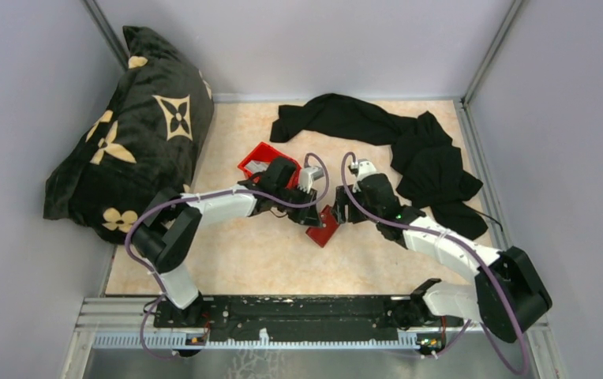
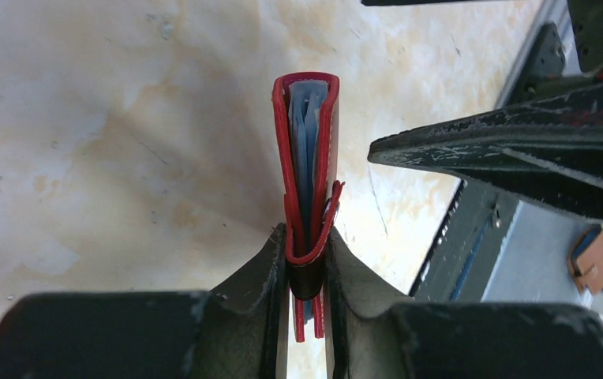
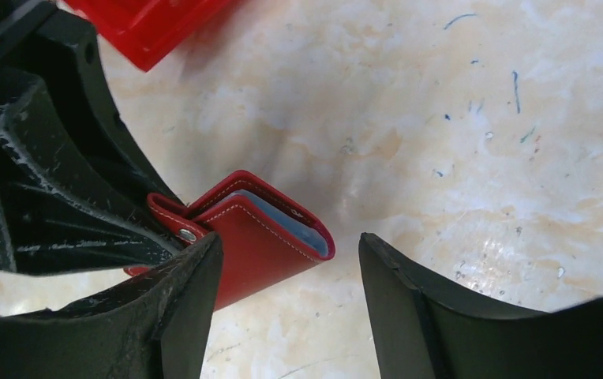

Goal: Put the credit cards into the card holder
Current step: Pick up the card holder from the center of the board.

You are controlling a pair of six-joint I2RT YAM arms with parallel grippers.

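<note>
Evidently the left gripper is pinched on the card holder, its two fingers pressed against one end of the folded wallet so the rest sticks out edge-on over the table; whether the far end touches the surface I cannot tell. The holder looks light and slim, a soft leather-like fold that will flex and sag rather than stay stiff, with smooth faces that could slide between hard pads. Pale pockets show between its red covers, which lie nearly shut, so the fold probably has to be spread before a card goes in. Just past it, the right gripper stands spread, one finger beside the cover near the small metal snap, the other well clear on the open side. A good hold for it, I judge, is the free cover's edge away from the snap, gripped lightly so the pockets are not crushed. Farther off sits a bright red bin with a pale patch inside, too small to say whether it is the cards; thin, stiff and slick, those would best be taken by an edge. Beyond lie a black cloth and a patterned dark pillow.
</note>
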